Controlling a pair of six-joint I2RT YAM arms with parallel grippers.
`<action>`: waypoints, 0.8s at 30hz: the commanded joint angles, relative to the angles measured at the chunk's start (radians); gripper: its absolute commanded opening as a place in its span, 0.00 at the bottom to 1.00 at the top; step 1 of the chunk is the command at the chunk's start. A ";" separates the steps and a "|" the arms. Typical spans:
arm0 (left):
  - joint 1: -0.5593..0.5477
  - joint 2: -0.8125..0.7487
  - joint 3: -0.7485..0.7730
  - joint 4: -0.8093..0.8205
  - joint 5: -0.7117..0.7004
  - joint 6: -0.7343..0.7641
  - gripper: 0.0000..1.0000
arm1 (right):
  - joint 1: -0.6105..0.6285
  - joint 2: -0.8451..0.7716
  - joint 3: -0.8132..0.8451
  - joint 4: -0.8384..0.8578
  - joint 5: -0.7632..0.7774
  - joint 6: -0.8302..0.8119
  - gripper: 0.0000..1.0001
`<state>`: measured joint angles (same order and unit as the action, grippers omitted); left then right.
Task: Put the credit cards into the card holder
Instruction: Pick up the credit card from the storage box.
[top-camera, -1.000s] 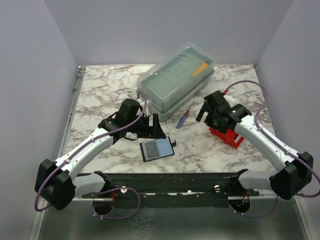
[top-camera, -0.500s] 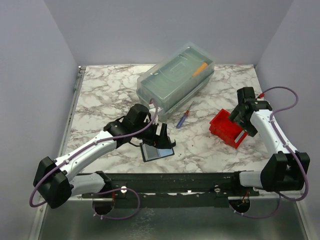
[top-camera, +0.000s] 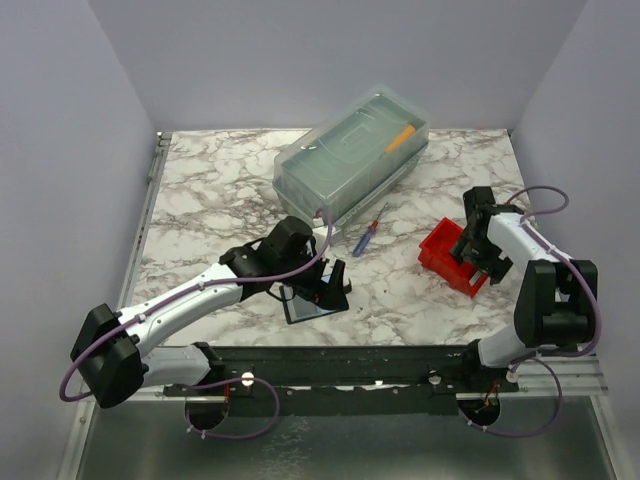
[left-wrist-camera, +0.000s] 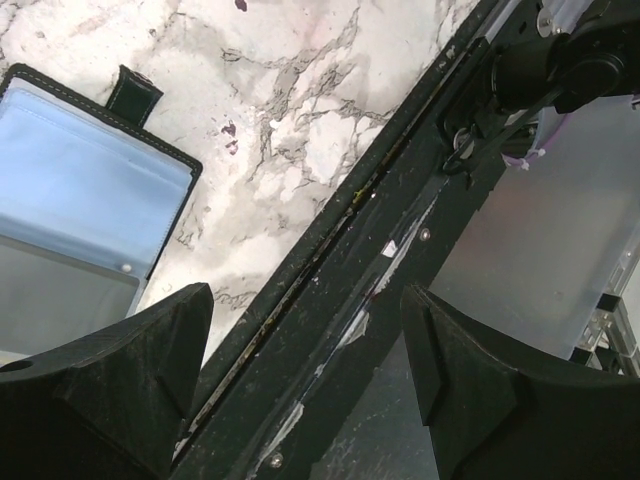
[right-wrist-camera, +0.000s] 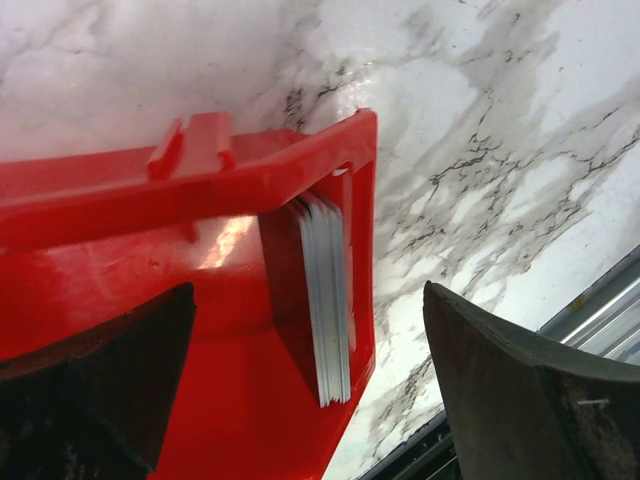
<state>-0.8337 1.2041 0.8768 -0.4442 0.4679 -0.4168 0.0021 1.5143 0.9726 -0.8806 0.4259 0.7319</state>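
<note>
The card holder (top-camera: 305, 308) lies open near the table's front edge. The left wrist view shows it as a black-edged wallet (left-wrist-camera: 85, 180) with pale blue sleeves and a snap tab. My left gripper (top-camera: 325, 283) hangs over its right part, open and empty (left-wrist-camera: 305, 335). The credit cards (right-wrist-camera: 328, 300) stand on edge as a stack against the inside wall of the red bin (right-wrist-camera: 200, 170). My right gripper (top-camera: 477, 252) is open at the bin's (top-camera: 443, 253) right end, and its fingers straddle the card stack and the bin wall (right-wrist-camera: 308, 345).
A large clear lidded box (top-camera: 350, 165) stands at the back centre. A blue-and-red screwdriver (top-camera: 368, 233) lies between it and the bin. The black front rail (top-camera: 350, 365) runs along the near table edge, seen close in the left wrist view (left-wrist-camera: 400, 210).
My left gripper has moved nearer and to the right, and now covers part of the open card holder. My right arm swung right, folded back and lowered its gripper to the bin's right end.
</note>
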 joint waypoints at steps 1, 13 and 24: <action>-0.007 0.005 0.016 0.005 -0.043 0.027 0.82 | -0.035 0.026 -0.016 0.024 0.043 0.000 0.95; -0.017 0.031 0.022 0.002 -0.057 0.039 0.82 | -0.039 -0.024 -0.019 -0.027 0.021 0.003 0.74; -0.020 0.030 0.018 0.001 -0.051 0.040 0.82 | -0.039 -0.052 0.011 -0.064 -0.006 0.001 0.66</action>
<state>-0.8467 1.2308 0.8768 -0.4442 0.4286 -0.3969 -0.0330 1.4769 0.9607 -0.9127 0.4282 0.7315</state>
